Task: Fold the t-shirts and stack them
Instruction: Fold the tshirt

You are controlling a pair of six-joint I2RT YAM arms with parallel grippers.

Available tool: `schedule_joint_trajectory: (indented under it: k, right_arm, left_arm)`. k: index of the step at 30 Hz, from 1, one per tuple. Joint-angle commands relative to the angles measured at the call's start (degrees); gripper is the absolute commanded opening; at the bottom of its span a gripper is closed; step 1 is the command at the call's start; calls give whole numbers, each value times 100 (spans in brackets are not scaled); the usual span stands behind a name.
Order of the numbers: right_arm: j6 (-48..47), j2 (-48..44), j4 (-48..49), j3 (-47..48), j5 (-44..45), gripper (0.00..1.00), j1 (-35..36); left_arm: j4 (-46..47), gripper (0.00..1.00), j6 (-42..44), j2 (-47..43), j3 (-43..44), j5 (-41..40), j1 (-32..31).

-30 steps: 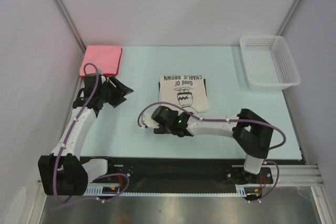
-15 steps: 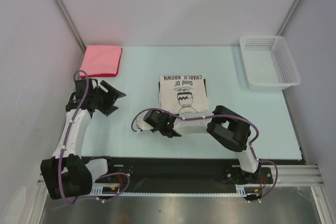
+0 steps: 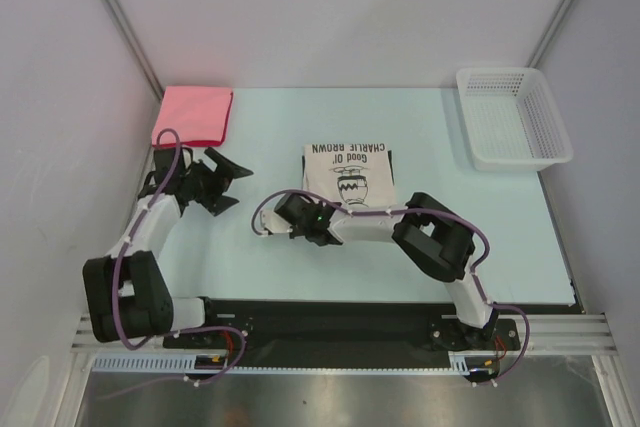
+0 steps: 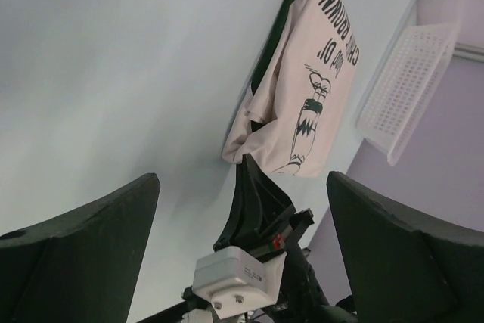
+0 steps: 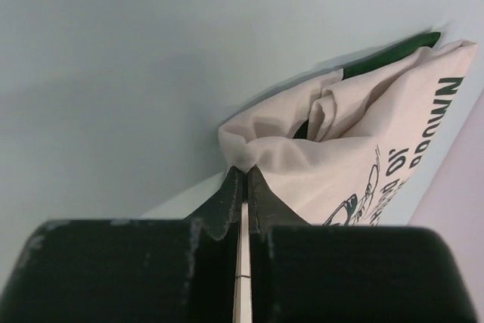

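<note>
The cream shirt lies folded in the middle of the table, picture side up. The black words "CHARLIE BROWN" run along its far edge, and under them is a little cartoon drawing. A strip of dark green cloth peeks out along the shirt's left side. The near left corner is not flat - the cloth is bunched up there in soft lumps.

The right gripper is at that bunched corner. Its two black fingers are pressed tight together, and they pinch the very edge of the cream cloth between their tips. The right arm bends in low from the right, and its wrist sits just near the shirt's near edge.

The pink shirt is folded into a neat square. It lies flat in the far left corner of the table, well apart from the cream shirt. Nothing is on top of it.

The left gripper hangs between the two shirts, near the pink one but not touching it. Its fingers are spread wide, with nothing between them, and it points across the table toward the cream shirt.

A white basket sits in the far right corner - well apart from both shirts. I see nothing in it.
</note>
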Motion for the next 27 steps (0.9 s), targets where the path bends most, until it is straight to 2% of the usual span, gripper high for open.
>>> schedule_joint_trajectory:
  k: [1, 7, 11, 12, 20, 27]
  right_arm:
    - [103, -421, -196, 185, -179, 0, -107]
    - [279, -842, -442, 150, -425, 0, -283]
    - [341, -1027, -539, 141, -637, 0, -380]
    - [341, -1063, -565, 150, -698, 0, -414]
    - [481, -1195, -636, 255, -1032, 0, -582]
    - [587, -1476, -592, 370, -1120, 0, -757]
  left_arm:
    - [1181, 98, -486, 513, -157, 652, -65]
    - [2428, 99, -951, 1383, 1, 827, -389]
    - [2729, 99, -1119, 2156, 361, 854, -785]
    - [2817, 100, -1188, 2237, 406, 750, -1047]
    - [3748, 100, -1953, 3204, 863, 740, -1453]
    - [3284, 100, -1937, 3406, 1188, 380, -1743]
